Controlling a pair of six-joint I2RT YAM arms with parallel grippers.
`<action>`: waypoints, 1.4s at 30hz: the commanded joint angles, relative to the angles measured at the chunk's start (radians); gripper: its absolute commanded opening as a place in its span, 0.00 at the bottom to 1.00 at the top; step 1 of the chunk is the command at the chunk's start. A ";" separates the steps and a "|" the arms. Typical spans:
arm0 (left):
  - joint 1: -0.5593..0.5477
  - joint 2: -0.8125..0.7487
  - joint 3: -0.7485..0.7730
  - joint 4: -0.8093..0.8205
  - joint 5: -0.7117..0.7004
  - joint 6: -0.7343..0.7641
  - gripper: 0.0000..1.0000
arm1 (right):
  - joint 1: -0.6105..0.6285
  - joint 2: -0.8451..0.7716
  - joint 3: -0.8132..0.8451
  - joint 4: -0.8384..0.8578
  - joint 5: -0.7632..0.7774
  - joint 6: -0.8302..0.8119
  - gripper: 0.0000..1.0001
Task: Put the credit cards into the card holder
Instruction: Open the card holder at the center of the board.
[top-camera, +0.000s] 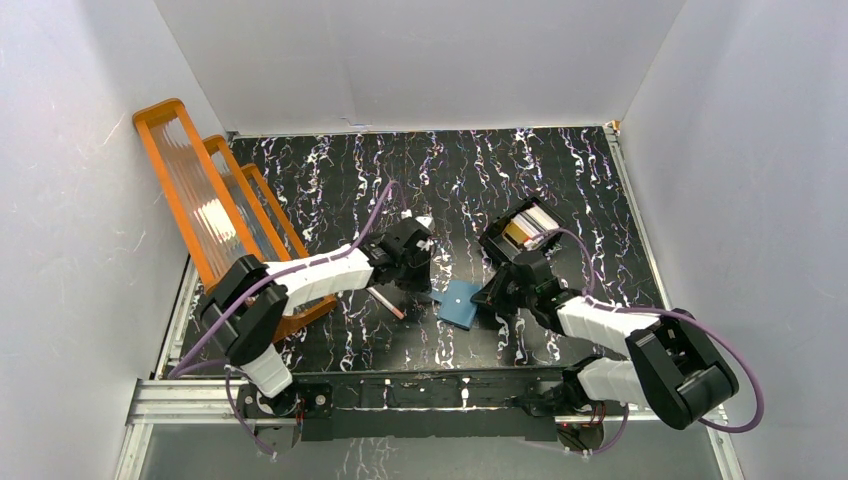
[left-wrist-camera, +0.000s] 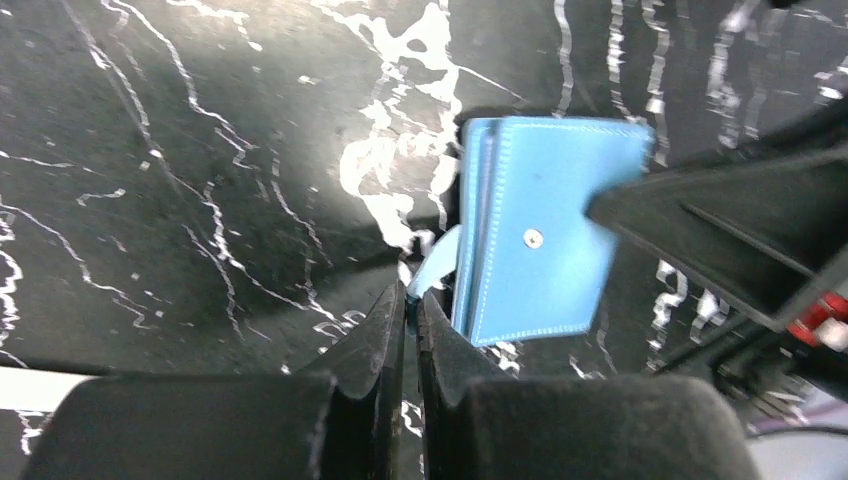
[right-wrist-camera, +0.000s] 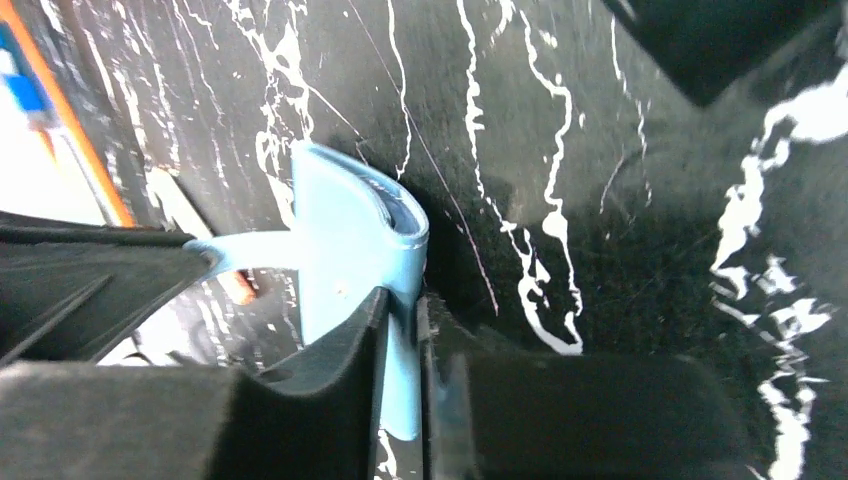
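Note:
The teal-blue card holder lies at the table's middle, between both grippers. My left gripper is shut on its little snap tab; the closed cover with its snap lies just beyond. My right gripper is shut on the edge of the holder's cover, which bows upward. In the top view the left gripper is at the holder's left and the right gripper at its right. The credit cards, orange-gold and white, sit in the black tray behind the right gripper.
A big orange ribbed rack leans at the far left. A thin pink-brown stick lies just left of the holder, also in the right wrist view. White walls enclose the marbled black table.

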 joint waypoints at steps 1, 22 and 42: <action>0.011 -0.107 -0.029 0.076 0.204 -0.051 0.00 | -0.015 -0.032 0.125 -0.214 0.081 -0.129 0.35; 0.011 -0.161 -0.054 0.214 0.315 -0.131 0.00 | -0.015 -0.136 0.225 -0.352 0.026 -0.161 0.57; 0.011 -0.084 -0.077 -0.098 -0.050 0.015 0.00 | -0.015 -0.115 0.188 -0.296 0.011 -0.174 0.46</action>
